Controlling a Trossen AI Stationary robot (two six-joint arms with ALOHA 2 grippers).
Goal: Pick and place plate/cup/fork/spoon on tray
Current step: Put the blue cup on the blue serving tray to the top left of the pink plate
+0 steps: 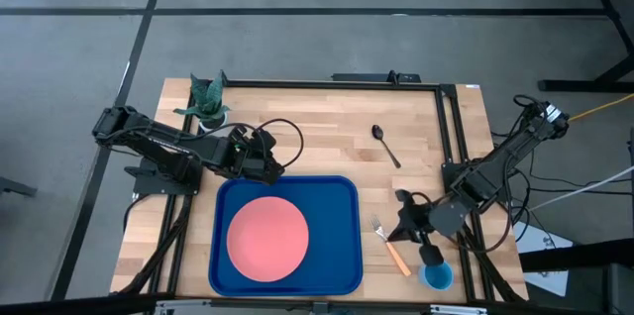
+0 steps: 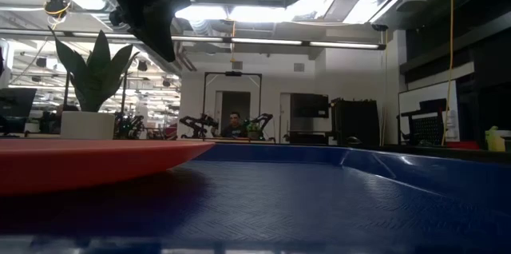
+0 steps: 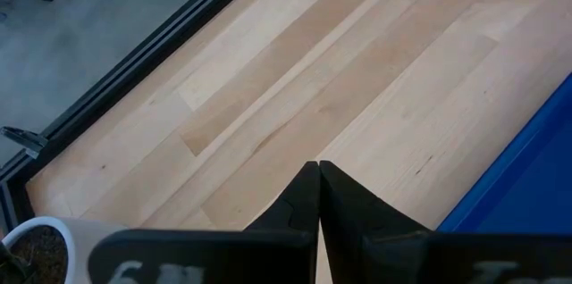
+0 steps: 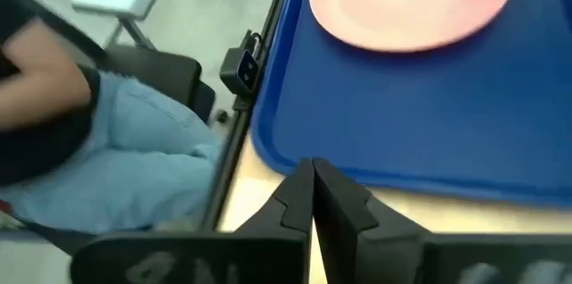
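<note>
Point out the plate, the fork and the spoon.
plate (image 1: 267,237): high view, middle of the pink disc lying in the tray.
fork (image 1: 394,252): high view, on the tan handle, right of the tray.
spoon (image 1: 378,132): high view, on the dark oval bowl, on the bare wood.

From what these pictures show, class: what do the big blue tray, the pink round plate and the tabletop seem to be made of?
The big blue rectangular tray looks like moulded plastic: glossy rim, fine textured floor in the low view. The pink round plate seems matte plastic, though glazed ceramic is possible. The tabletop is pale wood: jointed planks and grain show.
</note>
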